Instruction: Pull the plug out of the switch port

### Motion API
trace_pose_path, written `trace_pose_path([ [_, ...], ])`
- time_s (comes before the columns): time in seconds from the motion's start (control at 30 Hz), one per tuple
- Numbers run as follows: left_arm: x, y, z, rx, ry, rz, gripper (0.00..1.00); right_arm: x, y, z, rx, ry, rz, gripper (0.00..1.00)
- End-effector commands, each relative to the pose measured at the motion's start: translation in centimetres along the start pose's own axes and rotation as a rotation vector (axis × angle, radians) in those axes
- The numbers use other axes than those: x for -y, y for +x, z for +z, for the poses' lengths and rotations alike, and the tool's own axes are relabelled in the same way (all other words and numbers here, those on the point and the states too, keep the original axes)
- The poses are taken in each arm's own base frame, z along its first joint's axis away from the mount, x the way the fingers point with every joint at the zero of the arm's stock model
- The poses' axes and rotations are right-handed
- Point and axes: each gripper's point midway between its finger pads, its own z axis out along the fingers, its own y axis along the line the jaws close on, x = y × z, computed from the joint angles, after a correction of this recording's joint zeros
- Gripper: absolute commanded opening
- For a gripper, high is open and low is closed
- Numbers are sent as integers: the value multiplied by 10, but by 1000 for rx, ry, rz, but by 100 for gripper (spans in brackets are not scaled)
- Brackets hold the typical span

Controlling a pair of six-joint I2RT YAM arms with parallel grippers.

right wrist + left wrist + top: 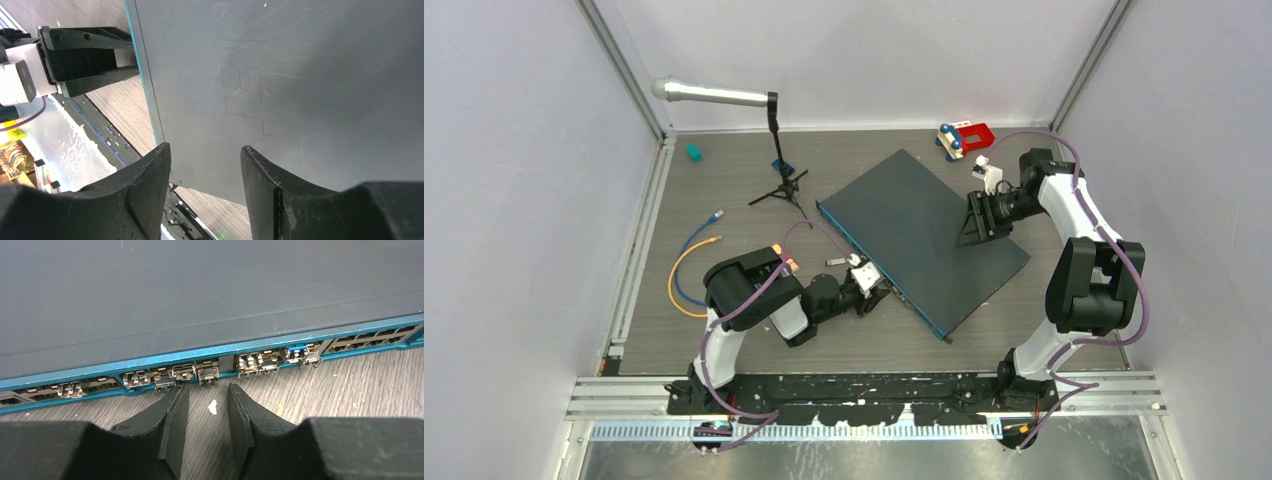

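The switch (pixel 924 235) lies diagonally mid-table, its blue front edge (pixel 874 275) facing my left arm. In the left wrist view the blue edge (pixel 150 360) carries several small metal plugs in its ports; one plug (pixel 207 371) sits straight ahead of the gap between my fingers, with others beside it (pixel 165 382). My left gripper (pixel 209 390) is open and empty, its tips just short of the ports, low over the table. My right gripper (pixel 974 228) is open with its fingertips (pixel 160 155) on or just above the switch's grey top (pixel 280 75).
A small metal piece (pixel 834 262) lies on the table near the left gripper. Blue and orange cables (pixel 689 265) lie at the left. A microphone stand (pixel 776 165) stands beside the switch's left corner, with a red and blue toy (pixel 964 137) and a teal block (pixel 693 152) at the back.
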Motion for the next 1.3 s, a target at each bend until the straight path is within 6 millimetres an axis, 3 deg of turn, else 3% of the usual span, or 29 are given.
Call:
trace_pose_path([
  [0.0,-2,-3,9,7,-29,-6,37,-5,-12,-7,24,4,-45,59],
  [0.2,-1,-1,17,8,-71,-55,35,-5,-11,-6,22,4,-45,59],
  [0.4,-20,2,18,18,-196,-93,29,-5,-11,-6,21,1,-48,59],
  [0.83,-14,-7,30,57,-160,-69,29,-5,-11,-5,15,0,-42,59],
  [0.9,-14,-7,31,59,-157,-64,24,-5,-10,-4,13,-1,-41,59],
  [1.03,-13,-6,31,56,-150,-60,1,-5,-10,-4,11,0,-39,59],
  [1.27,-7,-7,23,43,-112,-20,0,-6,-10,-4,10,-2,-40,59],
])
